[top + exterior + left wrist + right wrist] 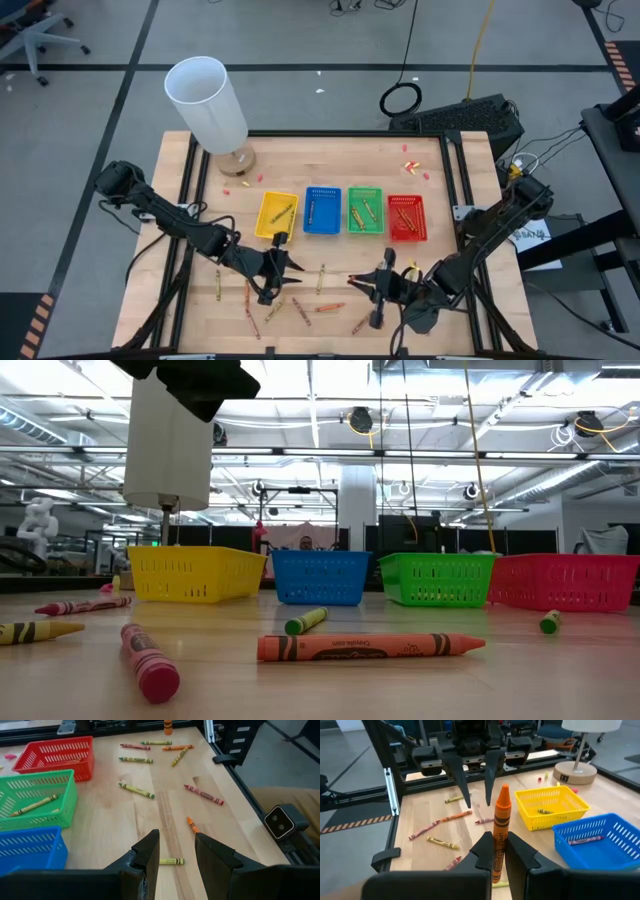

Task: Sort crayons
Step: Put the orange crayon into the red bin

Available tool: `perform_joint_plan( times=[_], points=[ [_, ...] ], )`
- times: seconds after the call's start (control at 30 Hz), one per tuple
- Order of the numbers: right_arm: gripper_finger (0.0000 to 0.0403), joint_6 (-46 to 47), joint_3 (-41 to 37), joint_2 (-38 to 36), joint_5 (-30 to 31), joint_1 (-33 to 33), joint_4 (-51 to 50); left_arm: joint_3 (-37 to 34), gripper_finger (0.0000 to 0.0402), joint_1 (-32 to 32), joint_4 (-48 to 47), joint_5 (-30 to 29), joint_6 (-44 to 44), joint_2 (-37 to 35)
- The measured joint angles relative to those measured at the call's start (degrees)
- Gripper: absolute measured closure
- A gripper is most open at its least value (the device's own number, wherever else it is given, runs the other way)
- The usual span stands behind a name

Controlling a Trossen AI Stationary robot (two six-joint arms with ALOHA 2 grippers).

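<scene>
We hold an orange crayon (500,832) upright in our clamped right gripper (498,851), the yellow tray (277,214) lying toward ten o'clock, nearer our open, empty left gripper (176,851).

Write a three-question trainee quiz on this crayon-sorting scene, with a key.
1. True or false: the right gripper is shut on an orange crayon standing upright between its fingers.
2. From the lamp side, what is the order of the trays? A) yellow, blue, green, red. B) red, green, blue, yellow. C) blue, yellow, red, green.
3. Fill in: the left gripper is ___ and holds nothing.

Key
1. True.
2. A: yellow tray, blue tray, green tray, red tray.
3. Open; it hangs over a yellow crayon lying on the table.
</scene>
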Motion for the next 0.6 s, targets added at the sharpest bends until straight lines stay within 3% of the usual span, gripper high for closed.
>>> perform_joint_plan(
  times=[0.6],
  points=[
    [0.0390, 11.73, -0.02, 0.03, -2.84, -1.36, -9.28, 0.00, 0.0276, 0.00, -0.10, 0.00, -0.26, 0.00]
  ],
)
